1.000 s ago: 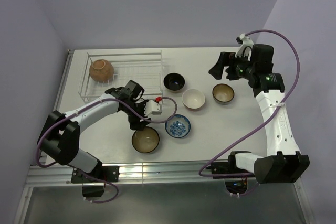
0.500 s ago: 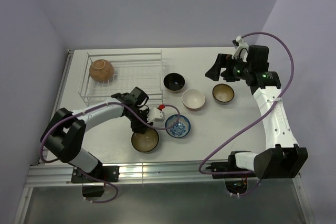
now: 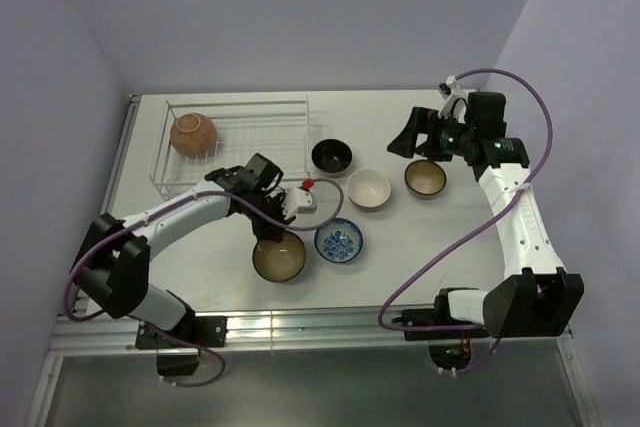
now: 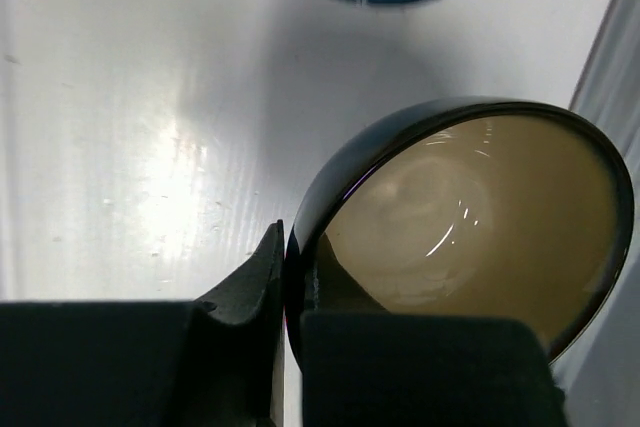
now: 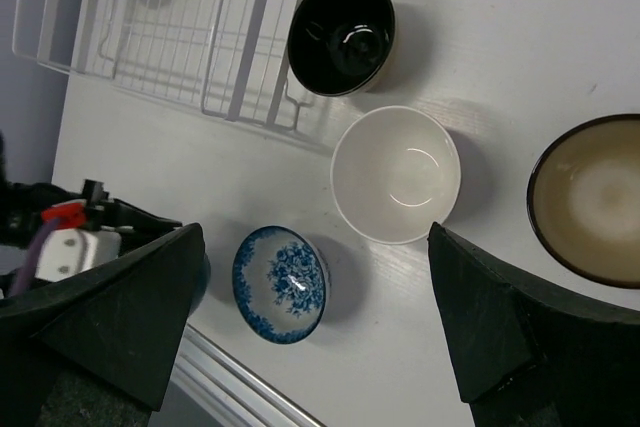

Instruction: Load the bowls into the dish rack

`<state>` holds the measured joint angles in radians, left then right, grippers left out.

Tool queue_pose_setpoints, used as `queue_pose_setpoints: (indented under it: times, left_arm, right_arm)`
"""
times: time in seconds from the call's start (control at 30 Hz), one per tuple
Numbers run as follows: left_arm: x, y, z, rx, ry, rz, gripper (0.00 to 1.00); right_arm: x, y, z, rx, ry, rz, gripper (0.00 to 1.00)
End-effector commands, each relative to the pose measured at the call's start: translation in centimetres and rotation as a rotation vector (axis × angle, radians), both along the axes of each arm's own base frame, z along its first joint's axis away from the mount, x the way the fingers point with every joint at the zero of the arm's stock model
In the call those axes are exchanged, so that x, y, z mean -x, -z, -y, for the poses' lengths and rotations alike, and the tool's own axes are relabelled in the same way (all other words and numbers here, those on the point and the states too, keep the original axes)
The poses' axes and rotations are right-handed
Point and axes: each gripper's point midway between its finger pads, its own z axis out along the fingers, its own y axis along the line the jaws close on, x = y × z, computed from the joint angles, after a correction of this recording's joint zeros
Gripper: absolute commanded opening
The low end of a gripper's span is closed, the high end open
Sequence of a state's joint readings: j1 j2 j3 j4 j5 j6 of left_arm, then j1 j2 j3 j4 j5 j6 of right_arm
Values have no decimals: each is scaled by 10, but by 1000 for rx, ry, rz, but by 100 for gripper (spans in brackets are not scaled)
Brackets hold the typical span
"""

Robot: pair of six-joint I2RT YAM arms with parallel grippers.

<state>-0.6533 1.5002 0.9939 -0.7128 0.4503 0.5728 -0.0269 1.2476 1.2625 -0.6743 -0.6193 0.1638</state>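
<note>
My left gripper is shut on the far rim of a tan-brown bowl, one finger inside and one outside. A blue-and-white bowl stands just right of it. Further back are a black-inside bowl, a white-inside bowl and another tan bowl. The dish rack holds one upturned tan bowl in its left end. My right gripper hangs open, high above the bowls, holding nothing.
The table's metal front rail runs close to the held bowl. The rack's right wall stands next to the black-inside bowl. Purple walls close in on the left and the back. A purple cable loops over the left arm.
My left gripper has shut on the tan-brown bowl's rim, and the bowl has shifted slightly away from the front edge. The right arm has swung a little to the left, still open.
</note>
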Motion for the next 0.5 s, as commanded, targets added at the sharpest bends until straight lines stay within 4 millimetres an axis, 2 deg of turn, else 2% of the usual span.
queue_pose_setpoints:
  times: [0.0,0.03,0.07,0.13,0.17,0.2,0.27,0.3,0.33,0.37,0.4,0.47]
  left_arm:
    - [-12,-76,31,194,-62,49,0]
    - [-16,-85,33,205,-114,38,0]
    - [-28,-105,37,234,-152,70,0]
    - [-52,-125,36,249,-302,101,0]
    - [-64,-144,38,285,-354,128,0]
    - [-83,-158,35,324,-430,164,0]
    - [-103,-181,30,384,-559,169,0]
    - [-117,-190,22,409,-613,188,0]
    - [-124,-194,21,427,-673,163,0]
    - [-134,-206,18,446,-716,190,0]
    - [-142,-211,13,456,-756,197,0]
    - [-158,-221,12,485,-856,210,0]
  right_arm:
    - [-5,-11,-2,-40,15,49,100]
    - [-6,-14,-3,-46,13,62,100]
    - [-6,-17,-4,-51,10,70,100]
    - [-9,-23,-7,-62,1,82,100]
    - [-10,-26,-8,-61,-6,85,100]
    - [-10,-27,-10,-62,-18,81,100]
    - [-13,-33,-15,-69,-37,84,100]
    - [-14,-37,-19,-81,-60,92,100]
    - [-15,-39,-21,-87,-72,98,97]
    - [-16,-41,-23,-94,-81,99,95]
    - [-15,-47,-35,-103,-115,112,93]
    - [-17,-51,-44,-107,-131,120,92]
